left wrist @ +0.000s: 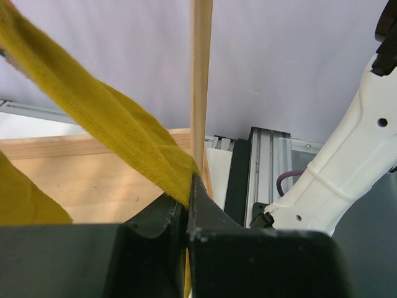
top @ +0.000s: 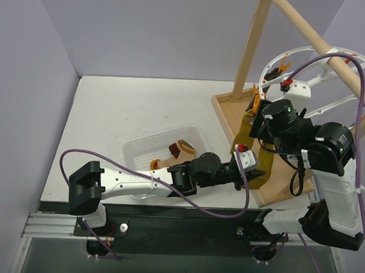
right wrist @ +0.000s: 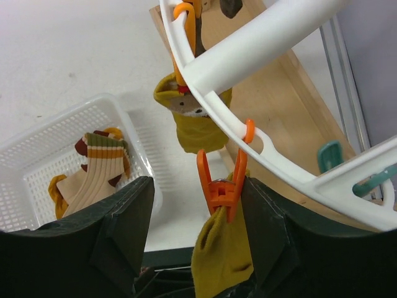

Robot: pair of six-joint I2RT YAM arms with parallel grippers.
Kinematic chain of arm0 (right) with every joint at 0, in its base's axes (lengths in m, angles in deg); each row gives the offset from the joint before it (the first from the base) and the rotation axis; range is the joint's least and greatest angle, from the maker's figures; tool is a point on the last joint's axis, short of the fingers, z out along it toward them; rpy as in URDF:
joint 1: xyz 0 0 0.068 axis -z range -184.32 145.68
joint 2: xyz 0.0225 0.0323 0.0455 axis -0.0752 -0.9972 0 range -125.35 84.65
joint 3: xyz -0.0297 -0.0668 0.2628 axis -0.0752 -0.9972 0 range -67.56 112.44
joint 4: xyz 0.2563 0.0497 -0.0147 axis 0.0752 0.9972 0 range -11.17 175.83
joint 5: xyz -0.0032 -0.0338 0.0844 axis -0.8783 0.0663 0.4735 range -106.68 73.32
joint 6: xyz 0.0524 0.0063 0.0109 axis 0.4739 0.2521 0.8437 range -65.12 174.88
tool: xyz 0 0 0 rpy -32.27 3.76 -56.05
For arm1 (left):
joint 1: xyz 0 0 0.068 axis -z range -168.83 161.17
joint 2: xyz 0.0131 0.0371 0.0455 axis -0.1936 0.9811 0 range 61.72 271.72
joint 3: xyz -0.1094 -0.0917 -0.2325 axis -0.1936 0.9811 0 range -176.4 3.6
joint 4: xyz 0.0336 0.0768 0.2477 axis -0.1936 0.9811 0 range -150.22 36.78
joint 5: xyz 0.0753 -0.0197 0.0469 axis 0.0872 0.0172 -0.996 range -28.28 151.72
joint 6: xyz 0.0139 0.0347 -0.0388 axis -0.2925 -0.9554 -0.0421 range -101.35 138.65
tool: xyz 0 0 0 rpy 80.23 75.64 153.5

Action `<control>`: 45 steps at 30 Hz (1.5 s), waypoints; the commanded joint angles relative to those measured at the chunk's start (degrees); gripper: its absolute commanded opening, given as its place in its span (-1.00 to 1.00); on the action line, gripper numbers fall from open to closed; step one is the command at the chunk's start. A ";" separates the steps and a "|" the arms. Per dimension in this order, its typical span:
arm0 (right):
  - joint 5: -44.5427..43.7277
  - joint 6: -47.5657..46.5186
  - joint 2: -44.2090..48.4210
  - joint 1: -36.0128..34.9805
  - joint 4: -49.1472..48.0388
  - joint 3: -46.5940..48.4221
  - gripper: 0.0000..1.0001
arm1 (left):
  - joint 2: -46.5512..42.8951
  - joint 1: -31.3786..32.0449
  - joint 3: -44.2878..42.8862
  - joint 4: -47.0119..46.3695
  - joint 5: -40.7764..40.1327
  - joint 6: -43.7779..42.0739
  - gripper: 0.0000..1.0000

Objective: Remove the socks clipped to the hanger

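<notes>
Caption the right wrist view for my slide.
Open right pincer straddles the orange clip pinning a mustard sock to the white hanger; basket nearby.

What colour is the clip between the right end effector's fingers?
Orange; the clip shows best in the right wrist view.

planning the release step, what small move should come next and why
Probably close the right gripper on the orange clip: its jaws stand open either side of it, the clip pinches the mustard sock, and the left gripper is shut on that sock, ready to pull.
</notes>
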 commanded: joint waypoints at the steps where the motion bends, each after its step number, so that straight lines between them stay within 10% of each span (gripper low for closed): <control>1: -4.94 1.44 -0.46 0.05 4.11 1.19 0.15 | -0.75 0.82 -2.36 1.59 1.13 0.27 -1.00; 13: -6.44 2.41 -0.28 2.77 4.02 -2.15 -0.05 | -1.28 1.08 -1.22 1.50 1.22 0.71 -1.00; 28: -6.18 1.36 2.09 5.23 1.04 -5.14 -1.00 | -2.60 1.08 0.19 1.77 1.40 1.06 -1.00; 45: 0.68 -1.37 6.39 8.48 -2.31 -7.16 -1.00 | -24.38 -17.01 17.50 15.89 4.30 16.97 -1.00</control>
